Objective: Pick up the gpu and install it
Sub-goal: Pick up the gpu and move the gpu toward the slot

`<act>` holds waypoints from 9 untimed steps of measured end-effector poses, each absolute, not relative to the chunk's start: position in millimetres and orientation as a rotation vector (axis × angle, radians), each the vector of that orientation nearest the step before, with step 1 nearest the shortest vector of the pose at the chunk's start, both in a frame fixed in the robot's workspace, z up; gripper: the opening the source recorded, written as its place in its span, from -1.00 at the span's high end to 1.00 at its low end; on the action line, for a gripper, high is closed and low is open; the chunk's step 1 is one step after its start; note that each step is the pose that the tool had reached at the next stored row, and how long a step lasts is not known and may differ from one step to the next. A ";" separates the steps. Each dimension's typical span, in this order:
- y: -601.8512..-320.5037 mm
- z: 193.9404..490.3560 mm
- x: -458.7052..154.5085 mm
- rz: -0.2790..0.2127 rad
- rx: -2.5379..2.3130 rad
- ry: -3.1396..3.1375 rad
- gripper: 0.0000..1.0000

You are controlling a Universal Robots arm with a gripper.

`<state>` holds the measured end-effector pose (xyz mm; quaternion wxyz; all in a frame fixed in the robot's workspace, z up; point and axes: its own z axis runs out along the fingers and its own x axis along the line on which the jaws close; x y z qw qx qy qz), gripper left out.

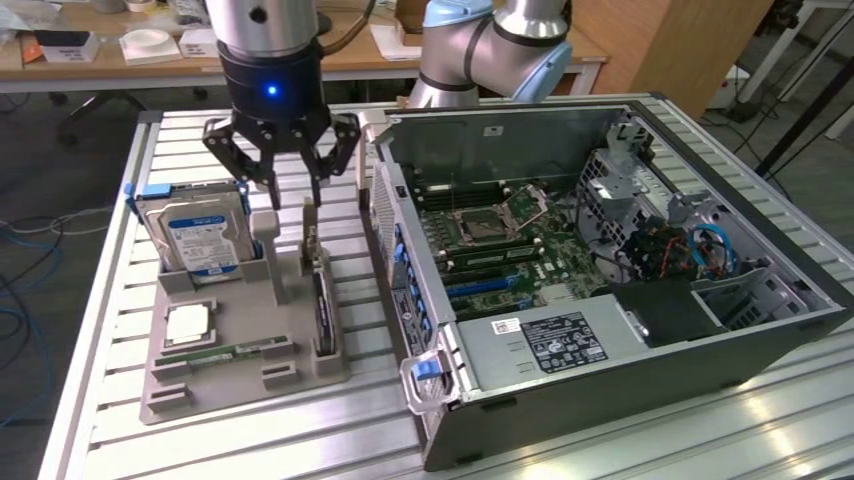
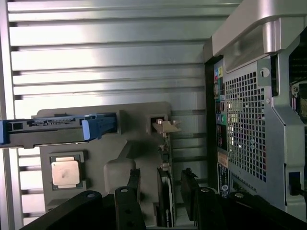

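Note:
The gpu (image 1: 320, 300) stands on its long edge in a slot of the grey holder (image 1: 240, 385), on the side nearest the computer case (image 1: 416, 290). My gripper (image 1: 294, 182) hangs open just above its far end, one finger on each side of the card's line, touching nothing. In the wrist view the gpu's thin edge and silver bracket (image 2: 166, 127) run between my two black fingers (image 2: 134, 181), and my gripper (image 2: 162, 184) straddles the card with a gap on either side. The case lies open, with its motherboard (image 1: 507, 240) showing.
In the same holder (image 2: 134, 143) are a hard drive (image 1: 200, 235) in a blue carrier (image 2: 53, 129), a CPU (image 1: 187, 322) and a green memory stick (image 1: 220, 352). The case's perforated rear panel (image 2: 244, 124) stands close beside the gpu. Everything rests on a slatted metal table (image 1: 107, 300).

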<state>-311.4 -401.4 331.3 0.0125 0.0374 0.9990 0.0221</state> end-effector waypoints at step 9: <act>-401.5 328.6 -310.0 0.069 0.117 3.114 0.06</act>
